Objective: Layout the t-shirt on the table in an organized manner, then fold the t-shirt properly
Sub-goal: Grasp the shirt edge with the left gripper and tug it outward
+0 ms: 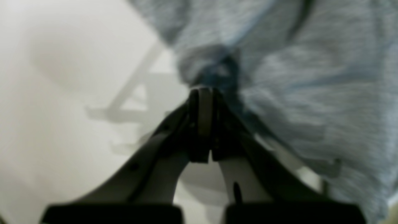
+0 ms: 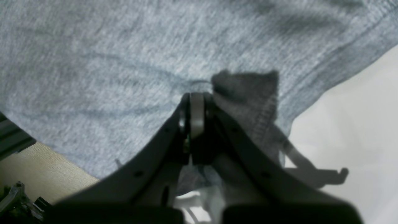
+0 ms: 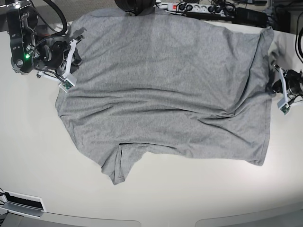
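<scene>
Closest to the lens in both wrist views: black jaws pressed together, empty, with grey cloth below the tips. Left gripper (image 1: 203, 93) is shut and empty above a side edge of the t-shirt (image 1: 311, 77); right gripper (image 2: 196, 98) is shut and empty above it.

Base view: t-shirt (image 3: 165, 90) lies spread over the far half of the table (image 3: 189, 198), plain side up, no lettering visible. 1 sleeve points toward the near edge. Diagonal wrinkles run through the middle. Each of the 2 arms hovers near an opposite side edge, toward the far corners.

Step in hand, as I judge it: laying out, not yet folding. Next move likely calls for the left gripper to move in toward the cloth's edge while the right stays still.
</scene>
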Robot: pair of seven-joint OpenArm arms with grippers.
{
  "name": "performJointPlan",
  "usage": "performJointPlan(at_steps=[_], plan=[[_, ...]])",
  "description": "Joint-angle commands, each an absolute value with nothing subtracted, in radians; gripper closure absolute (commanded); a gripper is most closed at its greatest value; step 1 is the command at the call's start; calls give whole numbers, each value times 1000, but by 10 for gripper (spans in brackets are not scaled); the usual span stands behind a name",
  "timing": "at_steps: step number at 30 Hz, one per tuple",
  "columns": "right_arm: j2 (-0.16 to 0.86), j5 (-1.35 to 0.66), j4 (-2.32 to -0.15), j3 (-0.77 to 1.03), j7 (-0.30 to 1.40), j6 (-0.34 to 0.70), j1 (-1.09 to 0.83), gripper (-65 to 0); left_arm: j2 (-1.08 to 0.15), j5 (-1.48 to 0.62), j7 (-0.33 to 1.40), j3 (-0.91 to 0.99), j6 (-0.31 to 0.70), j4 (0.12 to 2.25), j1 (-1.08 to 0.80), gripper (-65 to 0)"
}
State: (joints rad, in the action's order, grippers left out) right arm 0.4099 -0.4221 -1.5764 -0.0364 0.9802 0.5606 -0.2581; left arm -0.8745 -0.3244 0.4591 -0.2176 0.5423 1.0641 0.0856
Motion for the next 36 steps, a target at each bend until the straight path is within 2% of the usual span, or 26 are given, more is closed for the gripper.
performJointPlan(at_steps=[1,5,8,10,14,17,29,36], plan=[[424,-418,-1588,-32,988,558,-255,0,-898,-315,440,-210,508,1073,103,0],[424,-418,-1588,-32,988,558,-255,0,-899,-287,417,-210,408,1073,104,0],[424,-418,-1588,-32,988,558,-255,0,-904,-307,442,-210,402,1073,133,0],[425,-418,-1588,-32,988,558,-255,0,-912,-399,505,-209,451,1077,165,0],[424,-418,-1588,-32,988,558,-255,0,-937,-636,601,-208,683,1082,215,0],[424,-418,-1588,-32,989,557,-255,0,-941,-707,662,-209,698,1082,213,0],[424,-421,-1588,-32,988,556,-255,0,-903,-702,689,-209,698,1069,126,0],[424,-421,-1588,-32,990,556,-255,0,-875,-505,562,-209,698,1069,94,0]])
